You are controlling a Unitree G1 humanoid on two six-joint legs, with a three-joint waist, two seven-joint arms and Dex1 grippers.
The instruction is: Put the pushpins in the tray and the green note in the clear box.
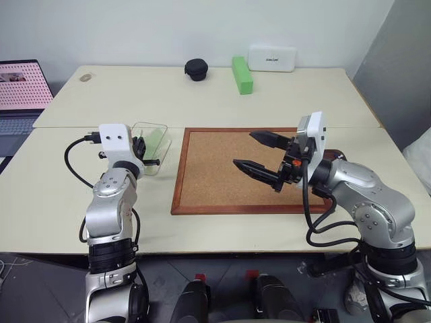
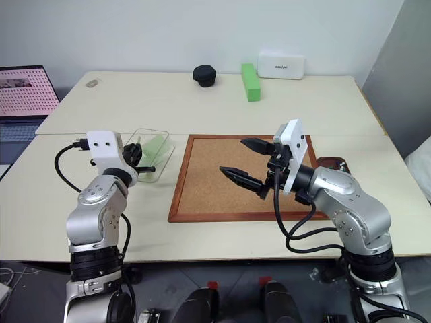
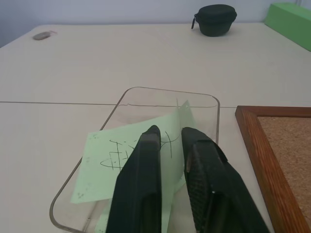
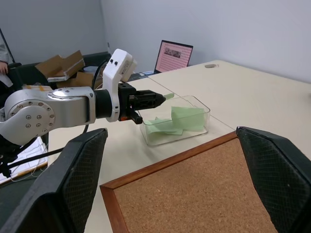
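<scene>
The clear box [image 1: 163, 128] stands on the table just left of the corkboard. The pale green note [image 3: 104, 155], with pen marks on it, lies crumpled inside the box. My left gripper [image 3: 170, 132] reaches level over the box's near end. Its fingers are a narrow gap apart with the note under and between them, one corner sticking up past the tips. My right gripper [image 1: 244, 149] hovers wide open over the corkboard, holding nothing. A dark reddish tray [image 2: 333, 162] peeks out behind my right arm. The pushpins are hidden or out of view.
The wood-framed corkboard [image 1: 215, 175] lies mid-table. At the back are a bright green block [image 1: 242, 74], a white case [image 1: 272, 58] and a black pouch [image 1: 196, 68]. A laptop [image 1: 20, 94] sits far left. A seam joins two tabletops.
</scene>
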